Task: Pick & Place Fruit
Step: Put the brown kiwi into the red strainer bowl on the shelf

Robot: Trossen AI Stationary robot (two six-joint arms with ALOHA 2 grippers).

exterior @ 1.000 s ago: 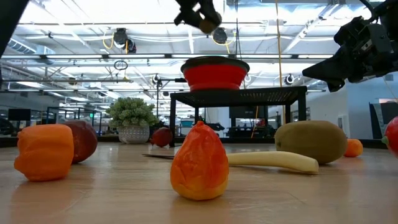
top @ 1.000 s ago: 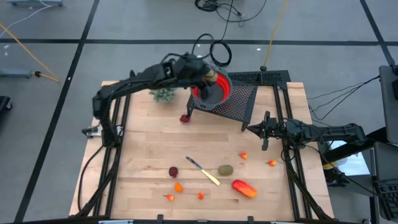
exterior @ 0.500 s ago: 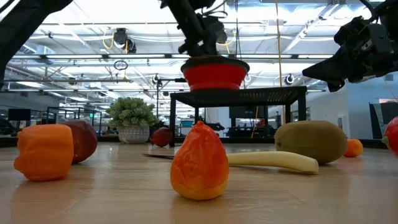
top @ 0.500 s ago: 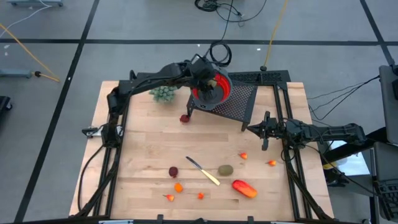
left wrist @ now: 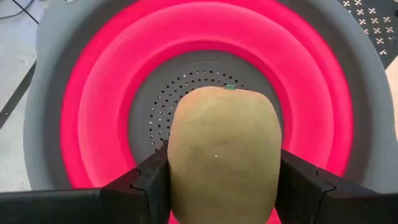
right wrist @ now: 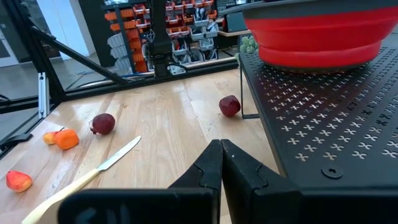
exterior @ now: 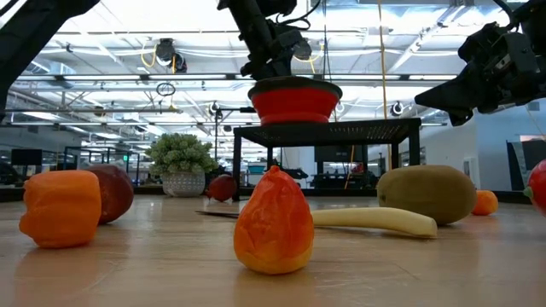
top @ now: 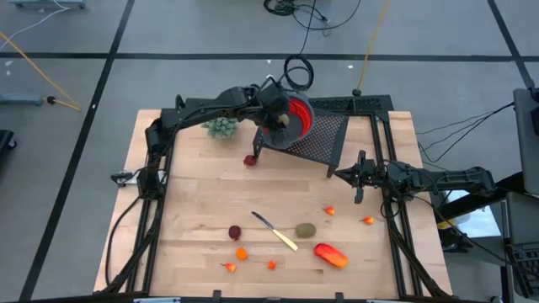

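The left claw point(left wrist: 217, 186) pinches a brown kiwi point(left wrist: 222, 149) just above the red bowl point(left wrist: 93, 93). The right claw point(right wrist: 219, 163), pressed together, waits beside the bowl's black rack point(top: 324, 139).

A matt, fuzzy brown kiwi point(left wrist: 221, 155), a smooth glossy red bowl point(left wrist: 93, 106), a perforated metal rack point(right wrist: 323, 130), a pale wood table point(top: 202, 194).

The wooden counter point(top: 194, 194) holds a black metal rack point(top: 324, 139), a small green plant point(top: 221, 127) and a knife point(top: 274, 231). Toy fruit lies on it too: a brown kiwi point(top: 306, 229), two dark red balls point(top: 235, 232) point(top: 250, 160), a long orange-red piece point(top: 331, 254) and tiny orange bits point(top: 242, 252).
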